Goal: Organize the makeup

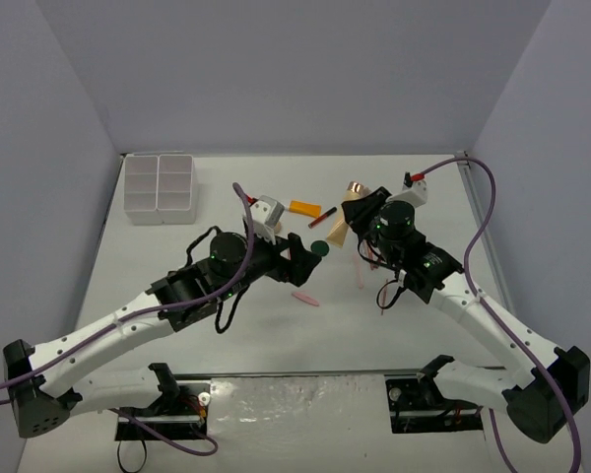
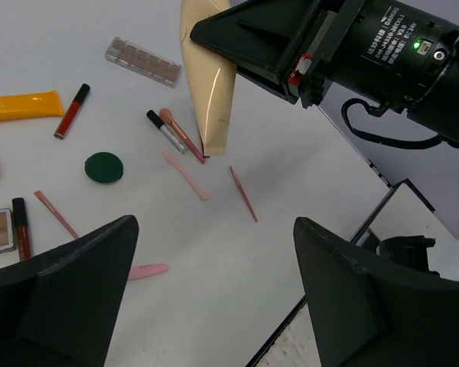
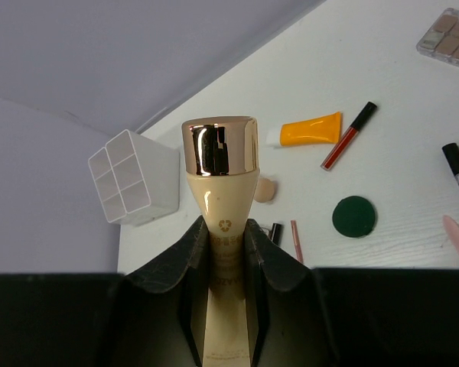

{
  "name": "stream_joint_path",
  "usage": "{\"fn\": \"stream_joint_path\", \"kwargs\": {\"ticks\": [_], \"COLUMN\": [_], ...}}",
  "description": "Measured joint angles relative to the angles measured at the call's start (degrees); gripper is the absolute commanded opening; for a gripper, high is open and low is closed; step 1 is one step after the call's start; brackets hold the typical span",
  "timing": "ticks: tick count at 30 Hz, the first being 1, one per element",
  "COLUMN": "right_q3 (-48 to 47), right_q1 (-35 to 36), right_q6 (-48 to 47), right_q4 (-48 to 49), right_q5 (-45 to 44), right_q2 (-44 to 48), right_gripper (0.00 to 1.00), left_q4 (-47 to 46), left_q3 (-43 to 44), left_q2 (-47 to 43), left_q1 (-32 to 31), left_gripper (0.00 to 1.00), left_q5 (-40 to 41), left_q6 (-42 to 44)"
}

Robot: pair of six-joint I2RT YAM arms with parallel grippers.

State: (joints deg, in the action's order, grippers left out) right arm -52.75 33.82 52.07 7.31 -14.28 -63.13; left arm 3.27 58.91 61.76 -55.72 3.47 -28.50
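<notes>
Care is what I need, because my right hand (image 3: 228,238) is clamped on the beige tube (image 3: 218,206) over the surface (image 2: 291,176), so I should carry it slow and steady to the white box (image 3: 134,187), past my left hand (image 2: 214,252), which is wide apart and empty.

White counter (image 2: 306,176); white box (image 3: 138,180); beige tube (image 3: 219,202), shiny rose-gold cap (image 3: 219,145); orange tube (image 3: 314,128); dark-green compact (image 3: 354,216); red-and-black lip gloss (image 3: 349,135); palette (image 2: 143,61), brown and tan squares.
</notes>
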Motion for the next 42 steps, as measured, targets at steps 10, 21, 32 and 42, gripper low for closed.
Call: {"fn": "stream_joint_path", "kwargs": {"ticks": [10,21,32,42], "right_q3": [0.0,2.9,5.1,5.7], "right_q1": [0.4,0.4,0.4,0.4], "right_q6": [4.8,12.9,17.9,20.2], "right_q4": [2.5,4.0,5.5,7.5], "right_q5": [1.6,4.5,6.2,7.3], "right_q2": [-0.2,-0.2,-0.2,-0.2], "right_gripper": [0.09,0.09,0.09,0.09], "left_q4": [-6.7,-15.2,-18.6,-19.7], "left_q3": [0.3,0.3,0.3,-0.1], "left_q2": [8.5,12.4,14.2,14.5], "left_q1": [-1.1,-1.7,-1.7,-1.7], "left_gripper": [0.65,0.55,0.49,0.47], "left_q5": [4.8,5.8,7.0,8.5], "left_q6": [1.2,3.5,5.0,5.1]}}
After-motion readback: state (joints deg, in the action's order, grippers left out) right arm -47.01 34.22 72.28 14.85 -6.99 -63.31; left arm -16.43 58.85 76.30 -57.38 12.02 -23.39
